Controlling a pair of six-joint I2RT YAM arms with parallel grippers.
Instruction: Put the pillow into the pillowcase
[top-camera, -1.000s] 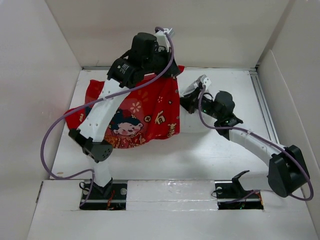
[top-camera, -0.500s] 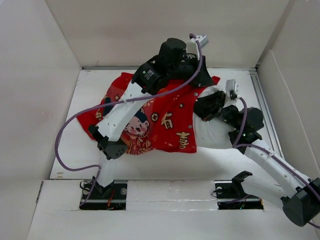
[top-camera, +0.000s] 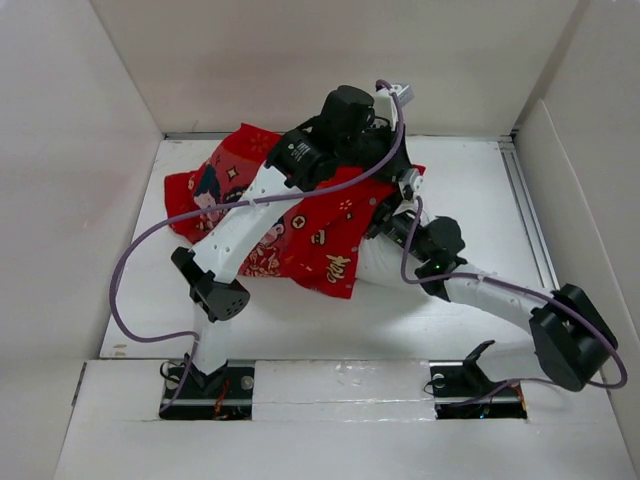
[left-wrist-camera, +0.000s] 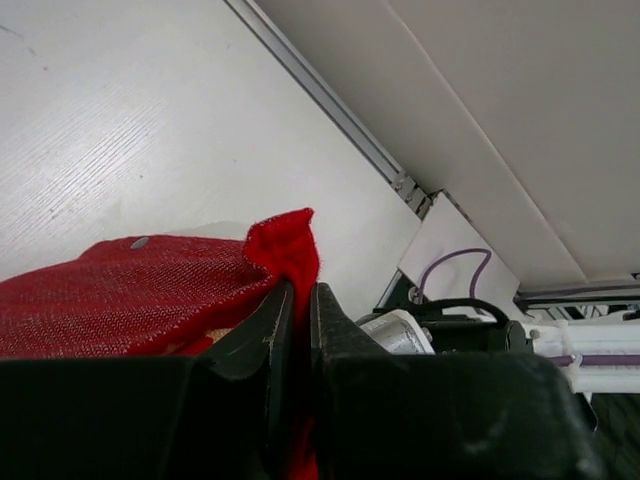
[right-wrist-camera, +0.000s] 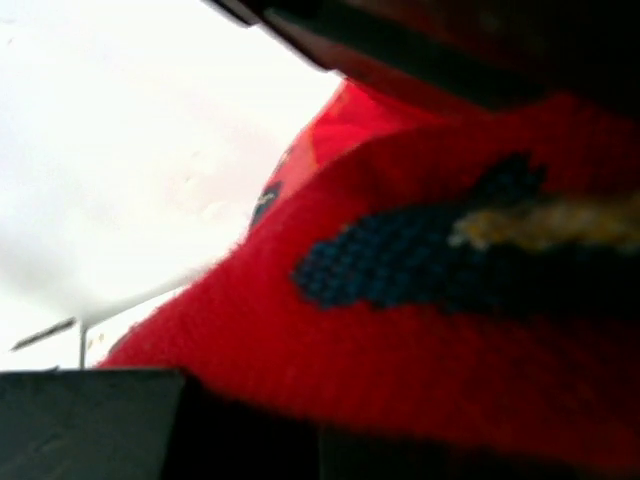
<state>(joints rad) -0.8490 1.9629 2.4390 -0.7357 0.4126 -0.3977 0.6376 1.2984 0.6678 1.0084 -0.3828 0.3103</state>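
The left gripper (left-wrist-camera: 298, 292) had its two dark fingers pressed together on a hem of the pillowcase (left-wrist-camera: 140, 295), with only a thin strip of red cloth between them and a small pointed corner of the fabric poking up just past the tips. From there the red weave sagged away to the left of the fingers, above the white table (left-wrist-camera: 150, 120).

From the overhead camera that arm was stretched far out to the back of the table, holding the far right edge of the pillowcase (top-camera: 320, 230) up, while the rest of the printed cloth lay rumpled and draped toward the left and the near side, partly under the arm's own white link.

The right gripper (top-camera: 393, 217) was tucked in against the pillowcase's right-hand edge, just below the left one. Its wrist camera was filled with blurred red cloth lying between the dark fingers, and they were clamped on it.

A bulge of the white pillow (top-camera: 373, 266) showed under the near right edge of the red cloth, right beside the right gripper; the rest was covered.
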